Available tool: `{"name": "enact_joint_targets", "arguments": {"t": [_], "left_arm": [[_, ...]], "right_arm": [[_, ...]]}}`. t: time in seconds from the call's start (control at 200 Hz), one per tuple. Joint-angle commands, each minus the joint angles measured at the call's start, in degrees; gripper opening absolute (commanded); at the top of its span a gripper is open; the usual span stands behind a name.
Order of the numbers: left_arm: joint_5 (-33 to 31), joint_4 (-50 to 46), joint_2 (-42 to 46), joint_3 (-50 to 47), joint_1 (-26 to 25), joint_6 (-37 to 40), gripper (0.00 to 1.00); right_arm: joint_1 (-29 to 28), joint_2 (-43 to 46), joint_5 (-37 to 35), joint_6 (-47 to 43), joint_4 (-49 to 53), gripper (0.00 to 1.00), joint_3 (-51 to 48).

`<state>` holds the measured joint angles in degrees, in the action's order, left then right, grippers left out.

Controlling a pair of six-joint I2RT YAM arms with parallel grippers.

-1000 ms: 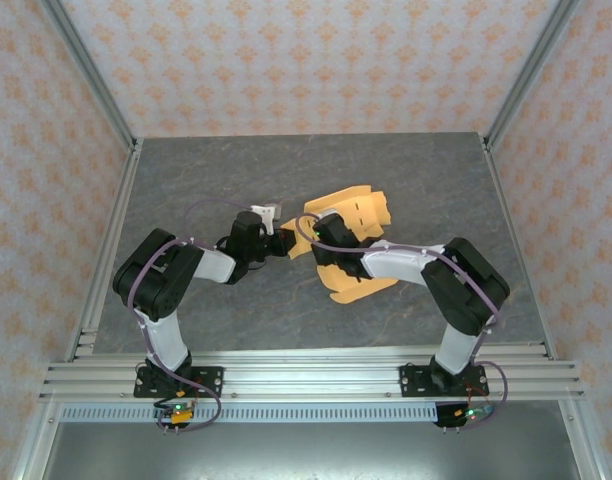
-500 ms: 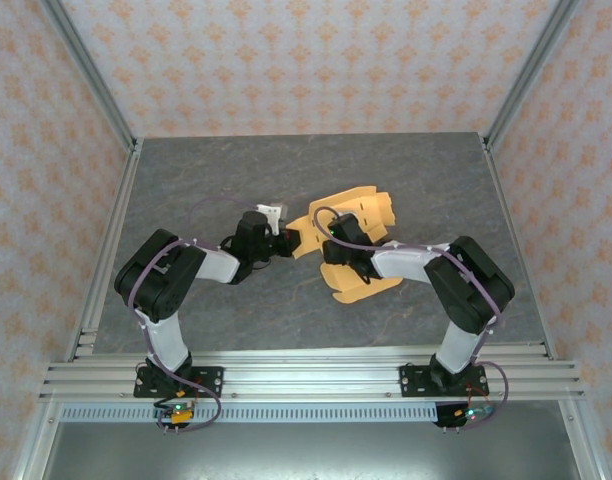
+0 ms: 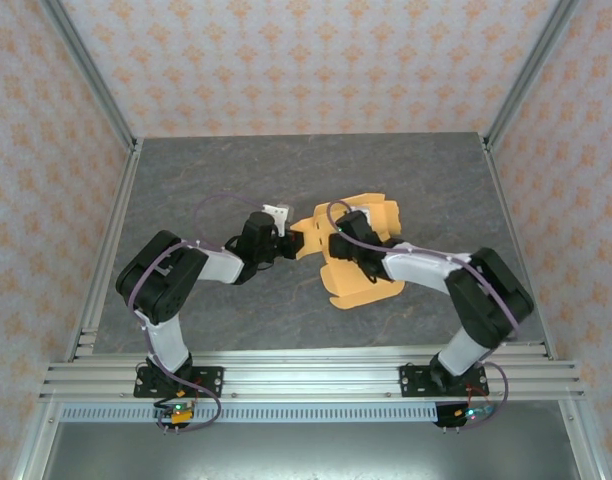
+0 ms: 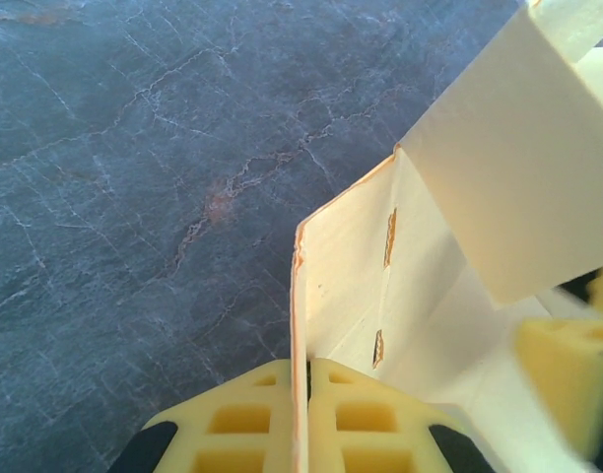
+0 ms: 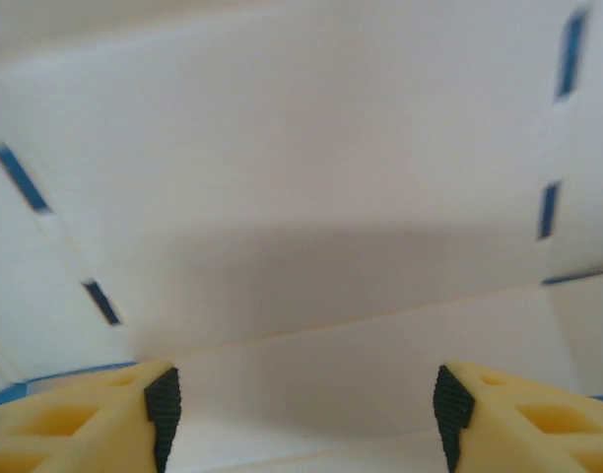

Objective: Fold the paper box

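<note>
Surface: a grey, veined worktop (image 3: 216, 180) enclosed by walls (image 3: 286, 60) with a pale orange pattern at the back and sides.
Task item: the paper box (image 3: 364, 285), light orange-tan card, is partly folded. It lies near the middle of the worktop, a little right of centre, between the two wrists.
Box layout from above: one rounded flap (image 3: 378, 213) reaches toward the back wall, and another part lies flat toward the near edge.
Left reach: the left arm (image 3: 211, 265) comes in from the left, with its wrist at the left edge of the box.
Left grasp: the left fingers (image 4: 244, 429) are pressed together on a thin upright panel (image 4: 346, 286) of the paper box. The panel's edge rises straight out of the slit between the two yellow pads.
Held panel: it stands on edge over the worktop and carries two small slots (image 4: 390, 236). A broader flap leans across it on the right.
Right reach: the right arm (image 3: 426, 265) comes in from the right, with its wrist over the middle of the box.
Right grasp: the right fingers (image 5: 80, 414) are spread well apart and grip nothing. The pale inner face of the paper box lies straight ahead between them. Whether the tips touch the card cannot be told.
Inner face: creased panels with narrow dark-blue slits (image 5: 548, 209) toward both sides.
Left wrist view, lower right: one blurred yellow finger of the right arm sits close to the inside of the box.
</note>
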<state>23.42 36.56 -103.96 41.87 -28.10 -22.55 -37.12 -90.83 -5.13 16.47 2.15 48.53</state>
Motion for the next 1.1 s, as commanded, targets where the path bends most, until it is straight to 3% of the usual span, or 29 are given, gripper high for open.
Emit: {"name": "enact_joint_targets", "arguments": {"t": [0.0, 0.15, 0.34, 0.475, 0.691, 0.801, 0.961, 1.091], "left_arm": [[-3.1, -2.1, 2.7, -0.9, -0.9, 2.7, 0.00], [-3.3, -1.7, 2.7, -1.1, -1.0, 2.5, 0.00], [-3.7, -1.2, 3.1, -1.6, -1.0, 2.5, 0.00], [-3.8, -0.9, 3.3, -2.0, -1.1, 2.7, 0.00], [-4.5, -0.7, 3.7, -2.2, -1.4, 3.1, 0.00], [-4.6, -0.5, 3.8, -2.5, -1.5, 3.0, 0.00], [-5.8, 0.3, 4.3, -2.9, -1.4, 2.5, 0.00], [-6.4, 0.2, 5.8, -3.4, -1.4, 2.8, 0.01]], "right_arm": [[0.5, 5.5, -3.2, 10.7, 9.5, 0.78, 5.5], [1.0, 6.8, 0.6, 29.2, 16.1, 0.88, 11.7], [3.2, 5.4, 7.0, 53.4, 5.6, 0.84, 10.6], [6.3, -0.6, 10.9, 61.0, 6.7, 0.82, 14.7], [8.6, -7.6, 15.0, 62.8, 7.5, 0.79, 20.2], [8.9, -8.8, 13.9, 62.8, 6.4, 0.64, 20.2], [8.9, -9.6, 14.9, 62.6, 3.1, 0.28, 18.7], [8.9, -9.4, 15.9, 62.8, -0.8, 0.20, 16.7]]}}
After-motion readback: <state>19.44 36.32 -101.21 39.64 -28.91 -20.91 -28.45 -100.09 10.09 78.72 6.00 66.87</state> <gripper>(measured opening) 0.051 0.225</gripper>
